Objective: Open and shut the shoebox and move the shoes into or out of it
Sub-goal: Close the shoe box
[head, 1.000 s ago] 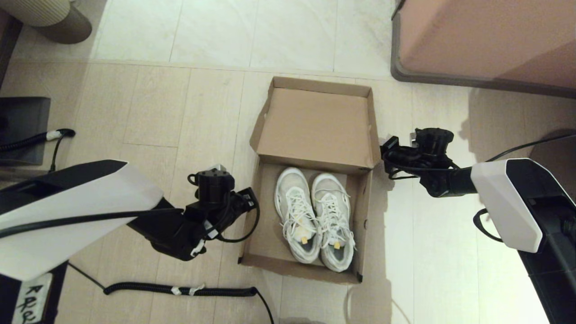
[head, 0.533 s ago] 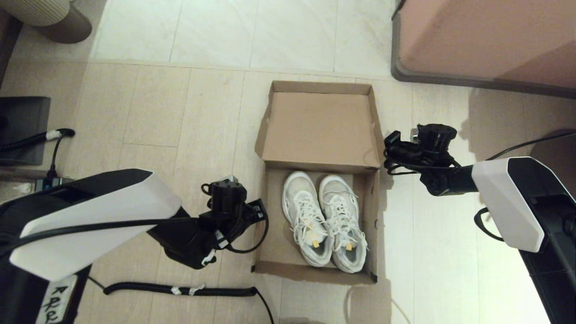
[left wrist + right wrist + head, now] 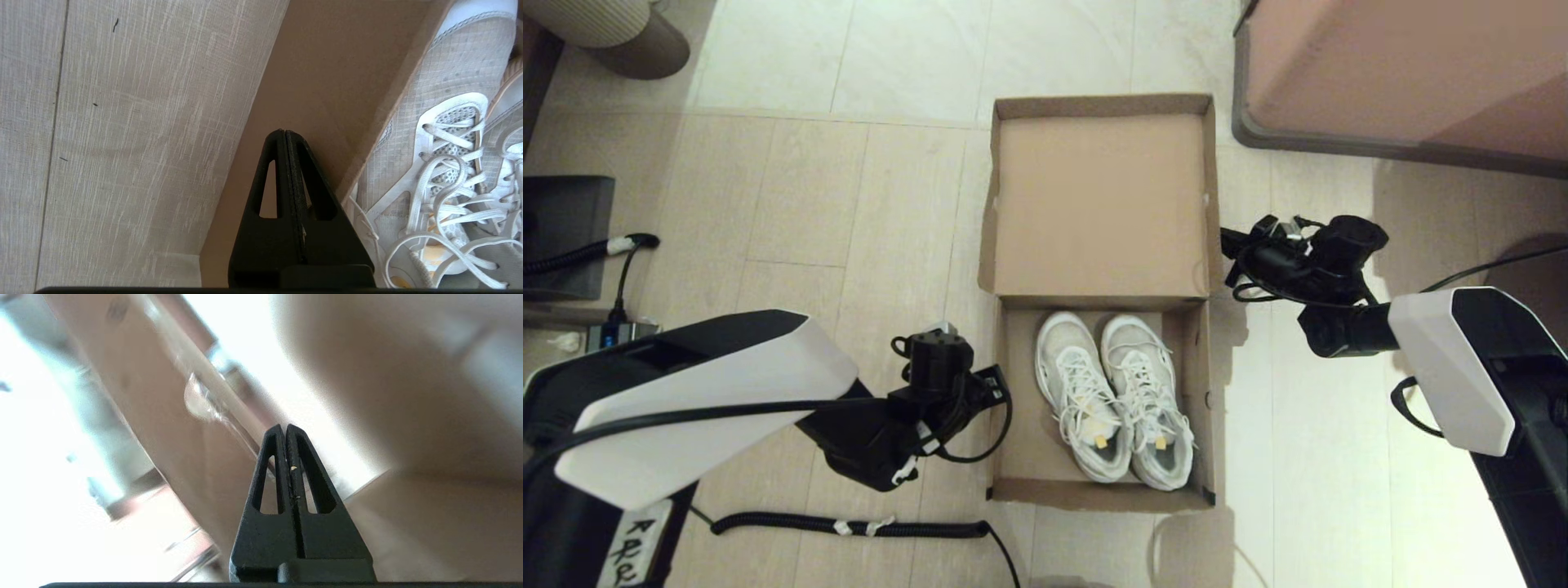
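Observation:
The brown cardboard shoebox (image 3: 1014,425) lies open on the floor, its flap lid (image 3: 1098,204) folded back and away from me. Both white lace-up shoes (image 3: 1115,400) sit side by side inside, toes toward the lid. My left gripper (image 3: 995,384) is shut and empty, and its tip rests against the outside of the box's left wall (image 3: 327,81), with one shoe (image 3: 441,143) just beyond the rim. My right gripper (image 3: 1230,242) is shut and empty beside the lid's right edge. The right wrist view is blurred; I only make out brown cardboard there.
A large pink-brown furniture block (image 3: 1405,73) stands at the back right, close to the lid's corner. A coiled black cable (image 3: 849,527) lies on the floor near me. A dark box with a cable (image 3: 564,233) sits far left, a round striped object (image 3: 605,33) at the back left.
The shoebox has slid right and turned square to me, pushed by my left arm. The lid has lifted at its far edge. My right gripper has shifted slightly back along the lid's edge.

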